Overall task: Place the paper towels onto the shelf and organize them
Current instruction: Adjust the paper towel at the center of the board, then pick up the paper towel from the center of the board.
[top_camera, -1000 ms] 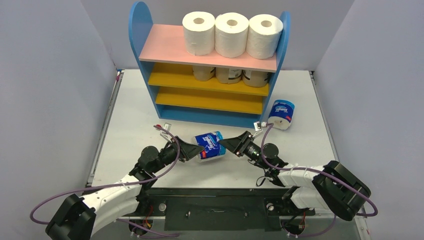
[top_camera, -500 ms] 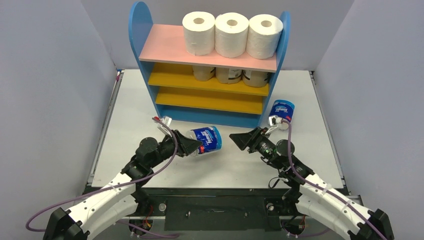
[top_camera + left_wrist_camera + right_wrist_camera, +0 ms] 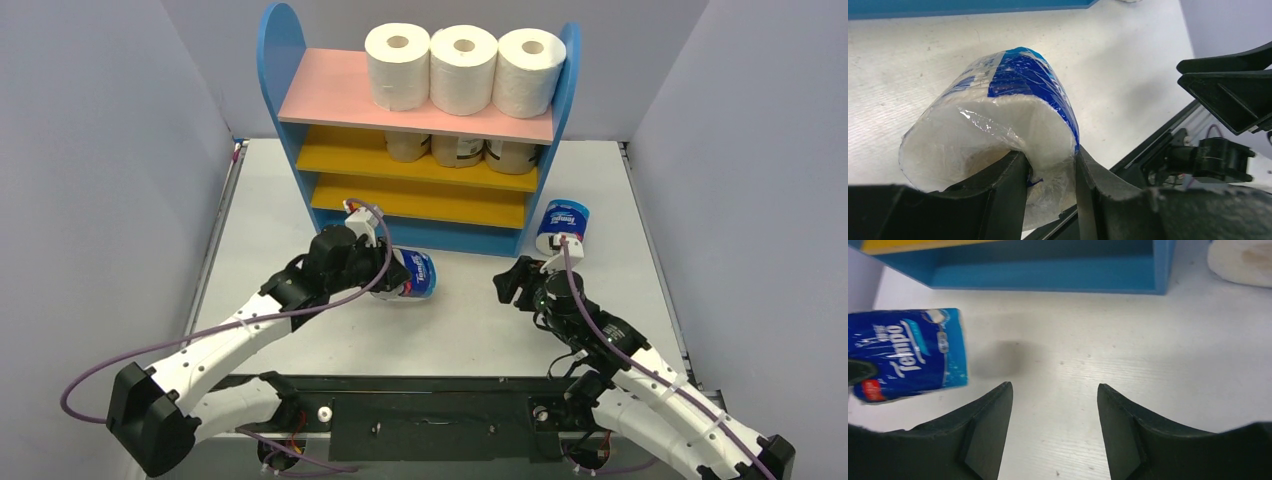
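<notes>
**Left arm takes the wrapped roll to the shelf; right arm lets go**

Since a second ago the left arm point(image 3: 230, 335) has swung from the near middle of the table point(image 3: 265, 200) toward the shelf point(image 3: 278, 60), taking the blue-and-white roll point(image 3: 417, 276) with it. The right arm point(image 3: 640, 365) has released that roll and drawn off to the right.

The shelf stands at the far middle of the table. Three white rolls point(image 3: 463, 68) stand side by side and touching on the right part of its pink top board. Three tan rolls point(image 3: 458, 150) sit in a row on the upper yellow board below, partly hidden by the pink board.

The blue-and-white roll now lies tilted on its side just in front of the shelf's blue base, about level with the shelf's middle. Whether it rests on the table cannot be told. A second blue-and-white roll point(image 3: 562, 228) lies on its side on the table just beside the near end of the shelf's right side panel.

The left gripper point(image 3: 1050, 160) is clamped on the near end of the tilted roll, its fingers pinching the wrapped wall and squashing it inward. The right gripper point(image 3: 1054, 390) has its jaws apart with only bare table between them. It holds nothing and sits to the right of the held roll and on the near side of the second one, apart from both.
</notes>
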You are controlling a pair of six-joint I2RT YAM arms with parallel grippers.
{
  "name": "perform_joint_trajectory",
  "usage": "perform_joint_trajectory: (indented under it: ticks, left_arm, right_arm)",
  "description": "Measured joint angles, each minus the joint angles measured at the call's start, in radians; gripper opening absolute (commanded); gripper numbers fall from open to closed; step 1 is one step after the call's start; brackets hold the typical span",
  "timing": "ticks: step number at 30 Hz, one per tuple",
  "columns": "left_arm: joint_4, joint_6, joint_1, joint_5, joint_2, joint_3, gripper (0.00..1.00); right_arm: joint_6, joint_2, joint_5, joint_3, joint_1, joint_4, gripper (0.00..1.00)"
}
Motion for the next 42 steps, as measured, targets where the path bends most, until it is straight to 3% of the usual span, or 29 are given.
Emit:
perform_joint_trajectory:
  ticks: [9,18,26,34,42]
  left_arm:
    - [-0.217,0.149,-0.133,-0.109,0.188,0.226,0.36]
    - [-0.272,0.233,-0.302,-0.163,0.394,0.307,0.39]
    - [-0.3,0.262,-0.378,-0.222,0.468,0.359,0.55]
    - [-0.302,0.279,-0.427,-0.27,0.479,0.395,0.8]
    - [-0.322,0.25,-0.428,-0.338,0.351,0.395,0.95]
  right_arm:
    - [-0.022,0.027,0.097,-0.003,0.0,-0.098,0.56]
    - [-0.031,0.021,0.119,-0.01,0.001,-0.111,0.55]
    - [-0.03,0.013,0.121,-0.023,0.001,-0.116,0.55]
    - [-0.026,0.011,0.123,-0.03,0.005,-0.116,0.55]
    - [-0.045,-0.033,0.109,-0.031,0.021,-0.106,0.57]
